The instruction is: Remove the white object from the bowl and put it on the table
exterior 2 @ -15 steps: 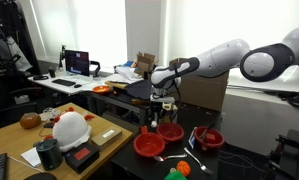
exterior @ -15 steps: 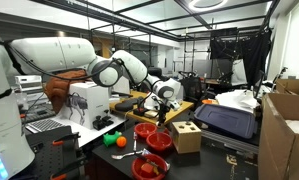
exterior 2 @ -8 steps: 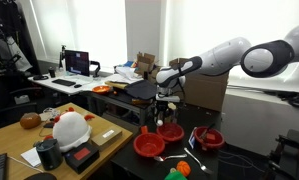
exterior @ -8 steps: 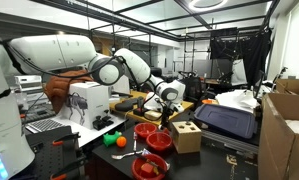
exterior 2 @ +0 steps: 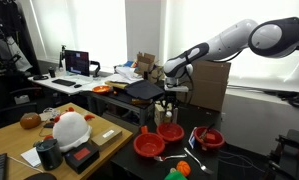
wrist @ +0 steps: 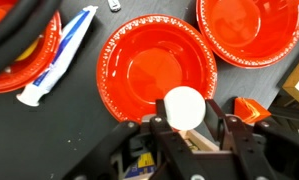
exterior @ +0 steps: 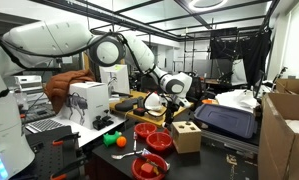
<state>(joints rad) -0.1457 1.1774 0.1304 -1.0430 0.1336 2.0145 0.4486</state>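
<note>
The pincer [wrist: 186,120] is closed on the white object [wrist: 184,104]. In the wrist view the small rounded lump sits squarely between the two dark jaws, pressed by them on either side. The lump is off the counter [wrist: 59,130] and held in the air. Directly beneath it in that view is a red bowl [wrist: 149,72], whose inside looks empty, with the lump overlapping the bowl's near rim.

In both exterior views the pincer [exterior: 170,117] [exterior 2: 167,104] hangs pointing down, clear above the cluster of red bowls. The white object is too small to make out with certainty in either.

A second red bowl [wrist: 254,30] lies just beside the first, and part of a third red dish [wrist: 14,55] shows at the other edge of the wrist view. Between that dish and the middle bowl a white and blue tube [wrist: 59,60] lies flat on the dark counter. A small orange piece [wrist: 251,108] sits near one jaw.

Further out in an exterior view, a wooden block [exterior: 186,136] stands beside the bowls. An orange ball [exterior: 121,141] and an irregular green object [exterior: 120,143] rest together on the counter.
</note>
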